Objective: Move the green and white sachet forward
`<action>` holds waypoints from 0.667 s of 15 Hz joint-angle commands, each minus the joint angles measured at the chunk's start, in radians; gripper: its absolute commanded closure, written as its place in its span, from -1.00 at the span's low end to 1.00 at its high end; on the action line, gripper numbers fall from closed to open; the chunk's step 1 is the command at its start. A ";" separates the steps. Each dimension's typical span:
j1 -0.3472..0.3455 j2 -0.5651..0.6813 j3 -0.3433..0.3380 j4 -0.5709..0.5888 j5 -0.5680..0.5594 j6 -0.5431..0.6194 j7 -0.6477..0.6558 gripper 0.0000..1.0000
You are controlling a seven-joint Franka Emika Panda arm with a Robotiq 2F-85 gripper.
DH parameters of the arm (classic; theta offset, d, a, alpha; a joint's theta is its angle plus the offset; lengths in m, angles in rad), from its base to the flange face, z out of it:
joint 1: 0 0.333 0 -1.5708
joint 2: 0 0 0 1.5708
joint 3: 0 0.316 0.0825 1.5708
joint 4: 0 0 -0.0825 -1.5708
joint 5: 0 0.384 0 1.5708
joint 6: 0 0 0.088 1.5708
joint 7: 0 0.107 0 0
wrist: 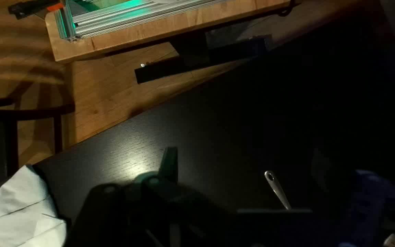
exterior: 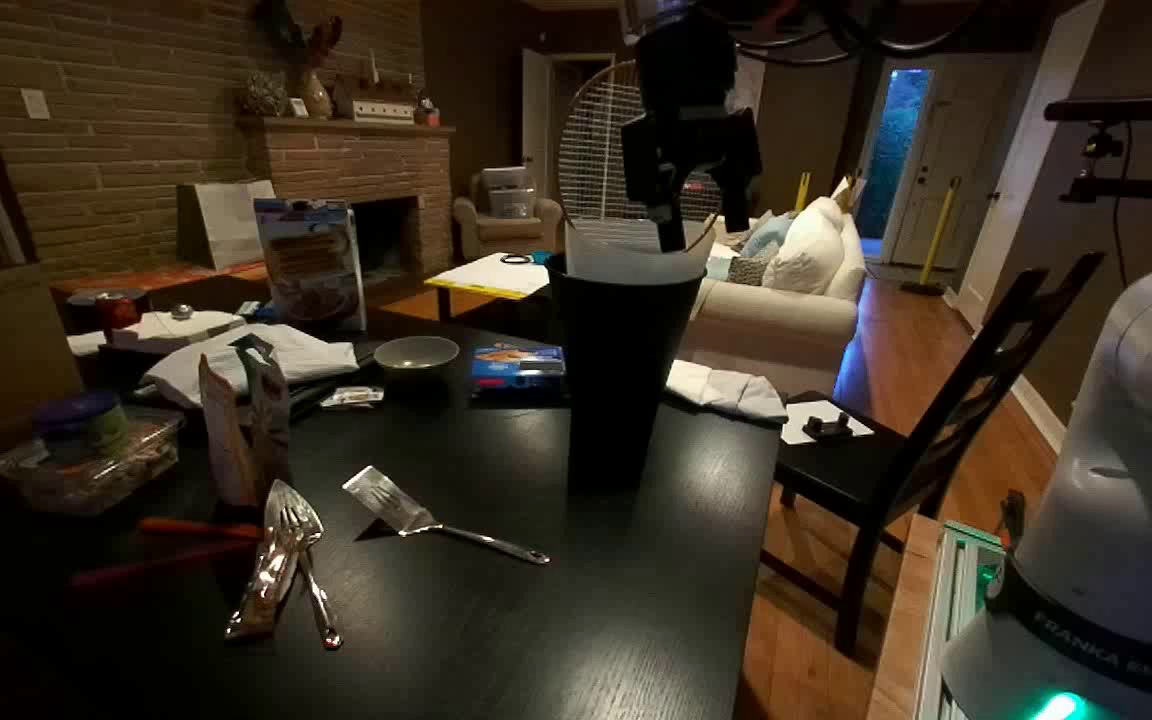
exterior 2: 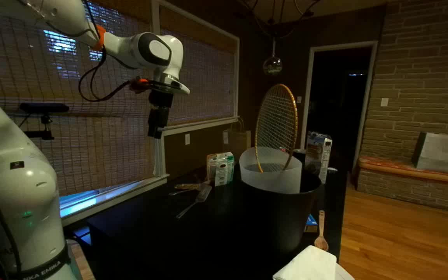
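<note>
Nearest the camera, at the bottom of the frame in an exterior view, lies a squared, folded white cloth (exterior 2: 307,264), probably set near the edge to keep out of the way. The green and white sachet (exterior 2: 225,171), a glossy pouch apparently of plastic film, stands upright near the centre of that frame; a spread base probably keeps it from toppling. Whether the tan flat panel (exterior: 224,440) next to it is its own side or a second packet, I cannot tell. Just beside it, lower left in an exterior view, shiny metal cutlery (exterior: 279,550) lies crossed in a heap, and a long-handled metal spatula (exterior: 416,515) lies apart, toward the middle. Right of centre, a tall, tapering black bin (exterior: 616,390) props up a curved translucent white sheet (exterior 2: 270,182), seemingly plastic, and an oval orange-rimmed racket (exterior 2: 276,128), presumably handle down for stability. The black two-fingered gripper (exterior: 704,232) hangs top centre with its jaws parted and nothing between them; it overlaps the bin only by line of sight, since an exterior view also shows it well to the bin's left, presumably held high to clear everything. Grasping seems yet to begin. Below spreads a black wood-grained table (exterior: 536,650), half lost to shadow in the wrist view. Beyond are a tan brick fireplace (exterior: 346,160), upper left, a cream upholstered sofa (exterior: 776,310), woven brown blinds (exterior 2: 111,163) and honey-coloured floorboards (exterior 2: 387,229).
</note>
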 commanded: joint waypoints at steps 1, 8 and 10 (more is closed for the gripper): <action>0.001 0.001 -0.001 0.002 0.000 -0.002 0.000 -1.00; -0.034 0.068 0.009 0.043 -0.008 0.122 0.139 -1.00; -0.054 0.141 0.022 0.101 -0.083 0.236 0.196 -1.00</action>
